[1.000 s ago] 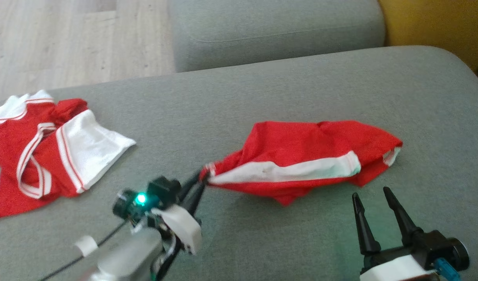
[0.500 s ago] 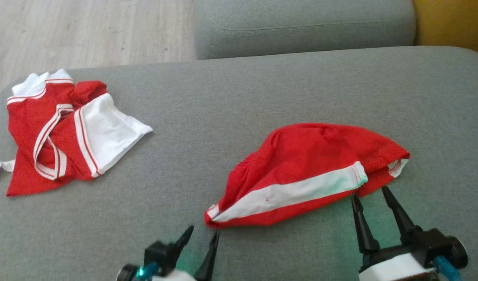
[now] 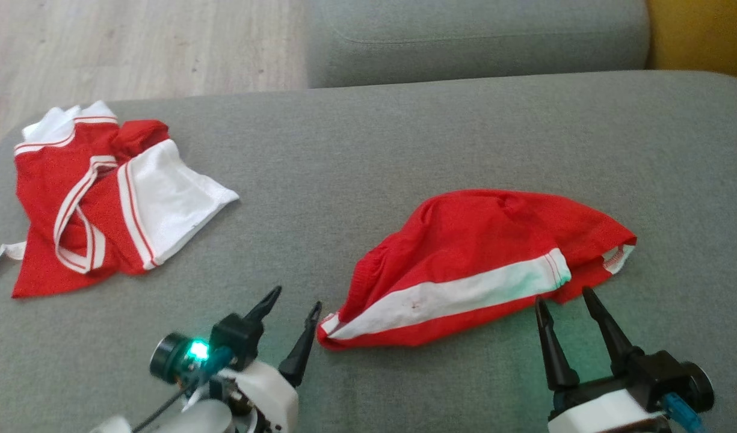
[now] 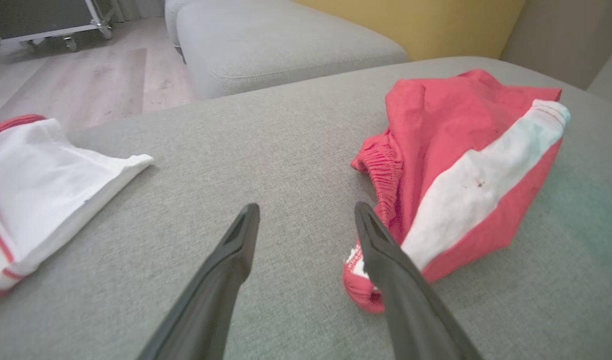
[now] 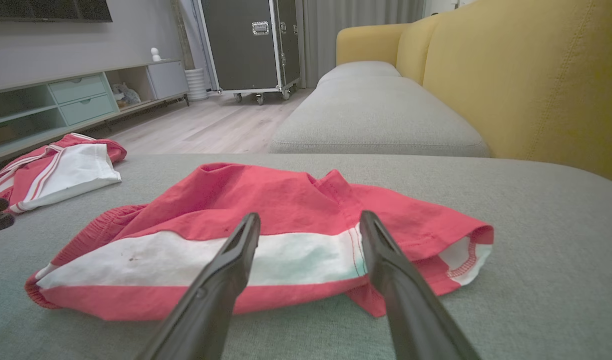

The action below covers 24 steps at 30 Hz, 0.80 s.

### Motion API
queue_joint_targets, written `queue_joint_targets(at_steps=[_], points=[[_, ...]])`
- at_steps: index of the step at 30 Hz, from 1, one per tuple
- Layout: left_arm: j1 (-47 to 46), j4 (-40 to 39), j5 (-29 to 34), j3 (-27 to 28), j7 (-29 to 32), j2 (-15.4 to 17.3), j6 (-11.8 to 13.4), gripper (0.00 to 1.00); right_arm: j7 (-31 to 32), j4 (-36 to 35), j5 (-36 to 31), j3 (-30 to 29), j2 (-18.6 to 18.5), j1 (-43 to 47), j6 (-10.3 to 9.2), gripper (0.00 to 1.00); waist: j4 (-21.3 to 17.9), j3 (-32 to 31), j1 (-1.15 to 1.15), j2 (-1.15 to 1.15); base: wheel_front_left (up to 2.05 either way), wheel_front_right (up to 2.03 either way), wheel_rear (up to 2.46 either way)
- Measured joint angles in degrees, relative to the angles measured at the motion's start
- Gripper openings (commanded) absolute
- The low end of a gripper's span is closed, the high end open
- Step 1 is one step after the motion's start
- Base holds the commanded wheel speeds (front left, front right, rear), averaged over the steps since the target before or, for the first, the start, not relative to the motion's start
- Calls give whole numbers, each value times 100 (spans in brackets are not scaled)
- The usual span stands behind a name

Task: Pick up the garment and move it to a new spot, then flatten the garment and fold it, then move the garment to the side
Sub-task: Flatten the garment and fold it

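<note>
Both tools spread and empty, either end of the red shorts

The left tool (image 3: 297,297) stood with its fingers wide apart and nothing between them, its right finger just beside the waistband corner of the red shorts (image 3: 482,240); whether it touched the cloth could not be told. The right tool (image 3: 563,296), equally spread and empty, pointed at the shorts' near hem, its tips close to the end of the white side stripe. The shorts lay crumpled between the two tools and just beyond them, on the grey cushion (image 3: 368,150). Well off to the left tool's left, across bare cushion, sat a bunched red-and-white jersey (image 3: 85,204). Farther out, past the shorts, came a second cushion (image 3: 476,36), the wooden floor (image 3: 133,42) and a yellow backrest (image 3: 699,30).
</note>
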Motion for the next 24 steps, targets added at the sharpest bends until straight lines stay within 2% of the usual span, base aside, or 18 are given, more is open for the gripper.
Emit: queue_joint_targets(at_steps=[2,3,4,17,18,19,20,21,24], points=[[-264,188,31,-134,181,-25,-248,100,0,1,0,42,-4,-18,0,100,-39,28,0,0,0,0,0],[-418,385,81,-293,383,-54,-455,100,0,7,0,63,-18,-25,0,100,-99,57,0,0,0,0,0],[-430,459,80,-330,442,-69,-524,100,0,8,0,57,-20,-38,0,100,-132,73,0,0,0,0,0],[-450,957,283,-548,513,-169,-582,100,0,7,2,-27,-42,-127,0,100,-346,222,0,0,0,0,0],[-454,983,283,-549,466,-181,-582,79,0,7,10,-29,-41,-126,0,100,-351,217,0,0,0,0,0],[-455,999,282,-549,432,-193,-583,42,0,7,10,-29,-41,-126,0,100,-355,212,0,0,0,0,0],[-456,1013,282,-549,400,-205,-588,25,0,7,10,-29,-41,-126,0,100,-355,206,0,0,0,0,0],[-456,1017,282,-549,357,-219,-590,0,0,7,10,-30,-40,-126,0,100,-357,198,0,0,0,0,0],[-456,1037,279,-556,319,-242,-664,0,0,7,10,-37,-40,-126,0,100,-354,172,0,0,0,0,0]])
